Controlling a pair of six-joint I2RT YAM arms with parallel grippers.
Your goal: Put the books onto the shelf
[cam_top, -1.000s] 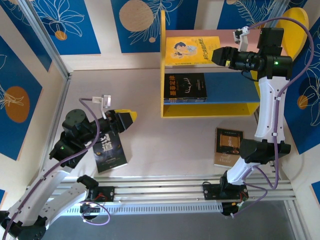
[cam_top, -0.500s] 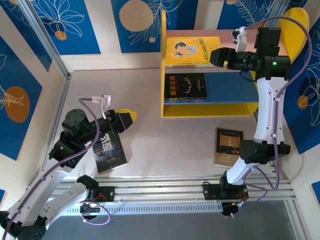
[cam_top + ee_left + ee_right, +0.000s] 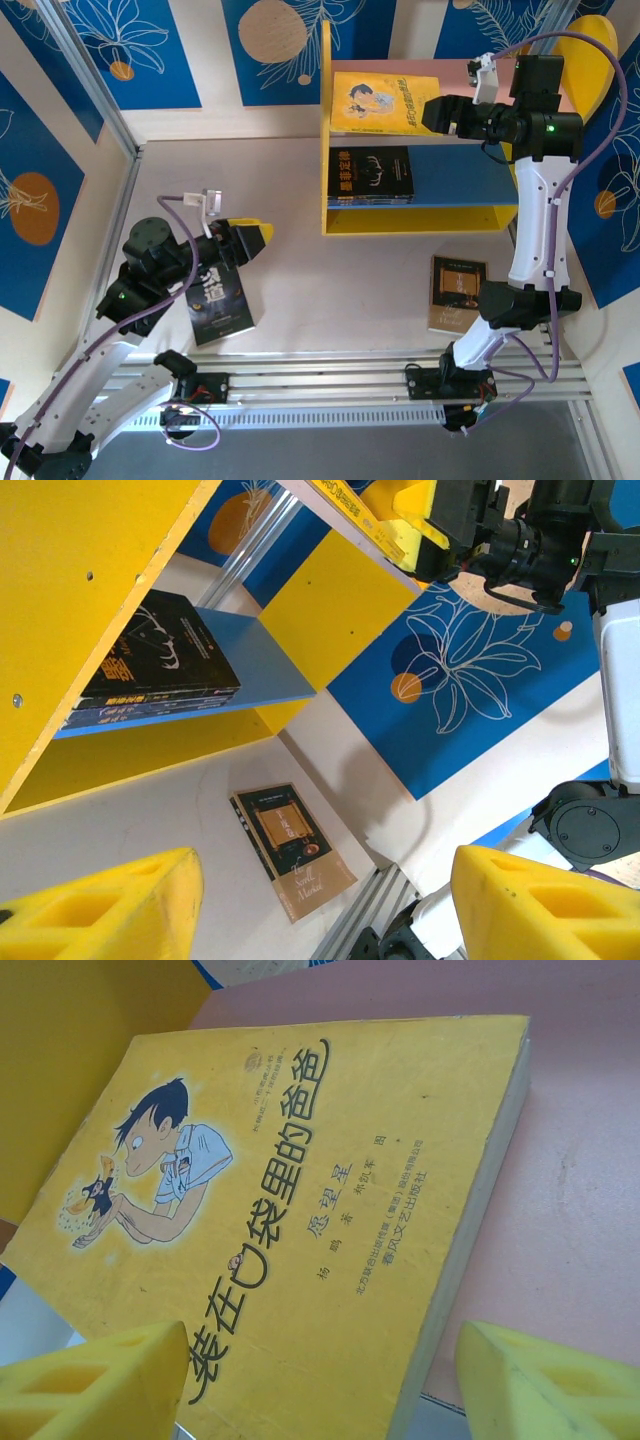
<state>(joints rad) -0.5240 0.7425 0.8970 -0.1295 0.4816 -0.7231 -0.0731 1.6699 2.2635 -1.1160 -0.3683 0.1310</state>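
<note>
The yellow book lies flat on the shelf's pink board, so the right gripper stands spread, pinching nothing. The left gripper, spread and empty, hangs near a dark book.

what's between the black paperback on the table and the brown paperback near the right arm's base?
Nothing: the stretch of pale tabletop between the black paperback and the brown paperback is bare, as the top external view shows.
</note>
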